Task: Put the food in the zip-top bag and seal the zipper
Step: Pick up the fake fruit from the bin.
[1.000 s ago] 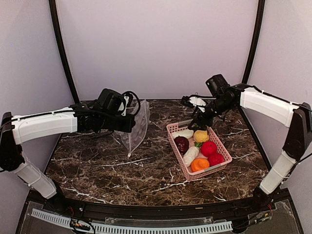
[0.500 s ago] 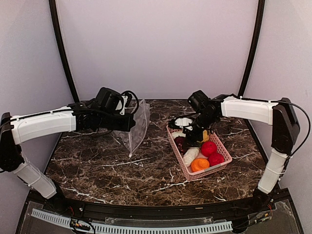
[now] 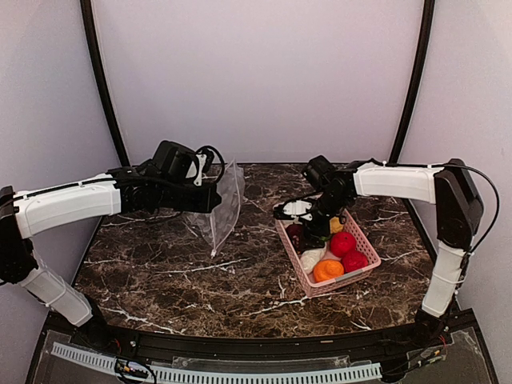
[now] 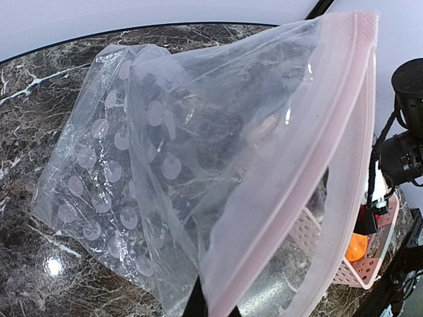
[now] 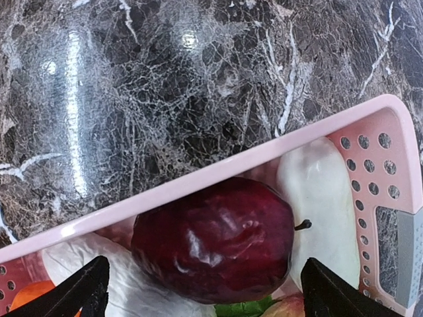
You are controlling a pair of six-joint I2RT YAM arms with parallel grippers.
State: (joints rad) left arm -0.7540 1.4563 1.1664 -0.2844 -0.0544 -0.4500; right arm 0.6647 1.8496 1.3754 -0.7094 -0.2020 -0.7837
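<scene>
Left end effector (image 4: 210,305): clenched on bag (image 4: 198,165) at zipper (image 4: 362,33).
Right end effector (image 5: 206,290): released, fingers wide, above purple piece (image 5: 211,241).
Basket (image 5: 198,175): on counter (image 3: 160,272).

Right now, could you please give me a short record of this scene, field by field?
Left gripper: shut on the zip-top bag, holding it up by its mouth edge, left of the basket
Zipper: unsealed, mouth gaping
Right gripper: open, fingers either side of the dark red fruit, not gripping it
Pink basket: holds that fruit, the orange, the red balls and other pieces
Bag contents: no food seen inside
</scene>
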